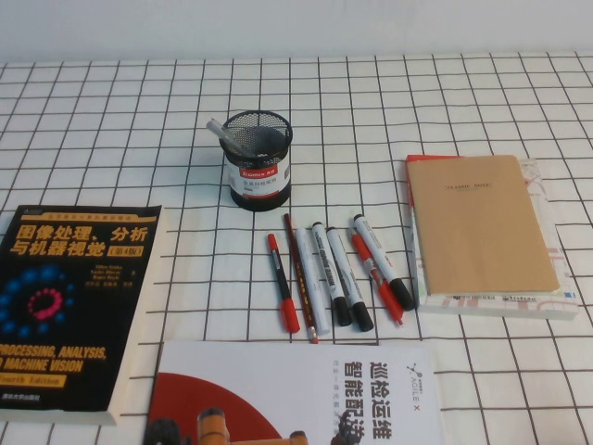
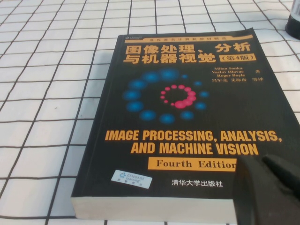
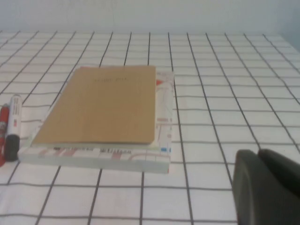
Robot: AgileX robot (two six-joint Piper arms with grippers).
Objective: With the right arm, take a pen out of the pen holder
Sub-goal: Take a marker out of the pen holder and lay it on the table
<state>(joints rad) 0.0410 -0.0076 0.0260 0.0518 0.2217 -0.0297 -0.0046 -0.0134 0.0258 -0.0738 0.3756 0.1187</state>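
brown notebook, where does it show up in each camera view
High view: the brown notebook lies on a white book, right of the pens.
Left wrist view: not in it; the left gripper hangs by the black book.
Right wrist view: the notebook on the same white book, ahead of the right gripper, jaws shut.
Shared landmark: the black-capped white marker beside the stack, in the high and right wrist views.

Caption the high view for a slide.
One pen in mesh holder, loose pens in front; left gripper, right gripper off-frame.

The left tool (image 2: 268, 191) shows as a matte black, smooth plastic body with a rounded, wedge-like edge. The right tool (image 3: 266, 185) looks alike: black, matte, blunt-cornered.
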